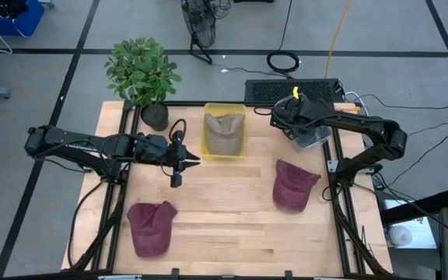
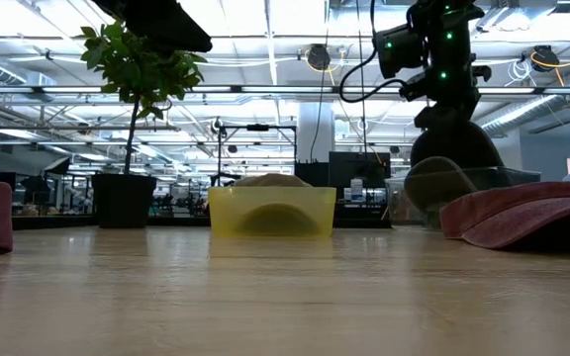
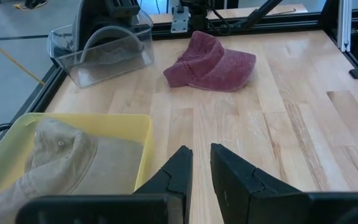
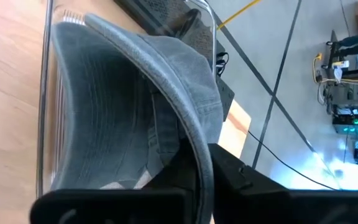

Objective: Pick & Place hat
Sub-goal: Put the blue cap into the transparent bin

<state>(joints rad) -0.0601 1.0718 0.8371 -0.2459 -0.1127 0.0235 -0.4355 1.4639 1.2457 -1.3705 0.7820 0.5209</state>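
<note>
From above, your right gripper (image 1: 300,124) sits over the clear bin (image 1: 314,137); its wrist camera shows it pinching the grey hat (image 4: 135,106) to set it down there — your left gripper (image 3: 201,168), nearly closed, waits beside the yellow bin (image 3: 143,140).

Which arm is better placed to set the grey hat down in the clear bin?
Right: the right gripper is shut on the grey hat's brim over the clear bin; the left gripper hovers by the yellow bin.

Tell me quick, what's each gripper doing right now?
Left gripper: slightly open, holding nothing, beside the yellow bin.
Right gripper: shut on the grey hat over the clear bin.
</note>
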